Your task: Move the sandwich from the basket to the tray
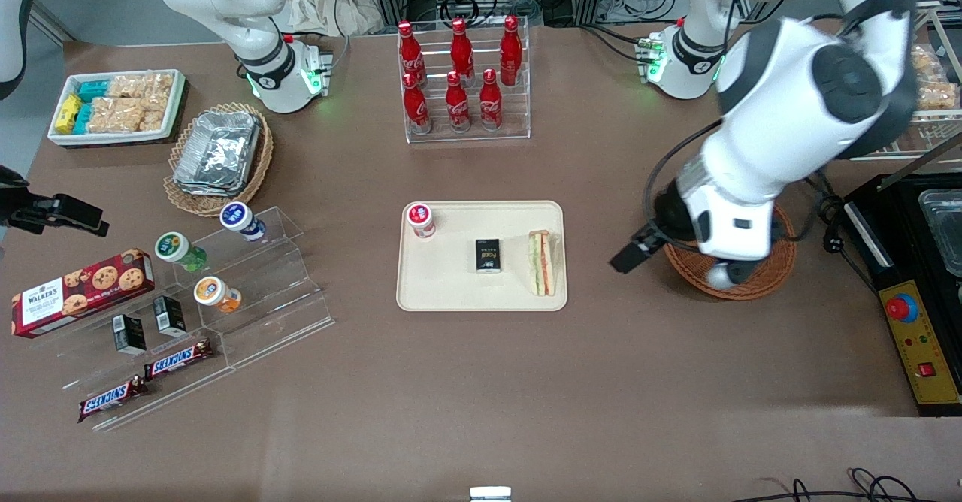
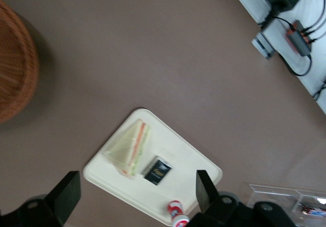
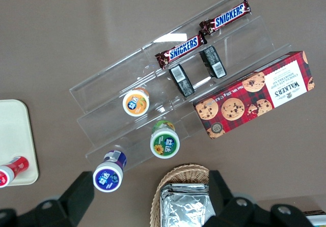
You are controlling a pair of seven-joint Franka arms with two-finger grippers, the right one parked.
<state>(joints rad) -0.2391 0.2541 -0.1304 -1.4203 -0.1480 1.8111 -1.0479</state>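
The sandwich (image 1: 541,263) (image 2: 131,148), a wrapped pale wedge with green and orange-red layers, lies on the cream tray (image 1: 451,284) (image 2: 188,155), at the tray's end nearest the working arm. The round reddish-brown basket (image 1: 774,261) (image 2: 15,69) sits on the table beside the tray, toward the working arm's end, and no sandwich shows in it. My gripper (image 1: 725,275) (image 2: 135,191) hangs high over the table between the tray and the basket, apart from the sandwich. In the left wrist view it is open, its black fingers (image 2: 204,189) spread wide with nothing between them.
A small black box (image 1: 488,255) and a red-lidded bottle (image 1: 421,219) also lie on the tray. A clear rack of cola bottles (image 1: 462,74) stands farther from the front camera. A black machine with a red button (image 1: 913,314) borders the basket. Clear steps with snacks (image 1: 218,291) lie toward the parked arm's end.
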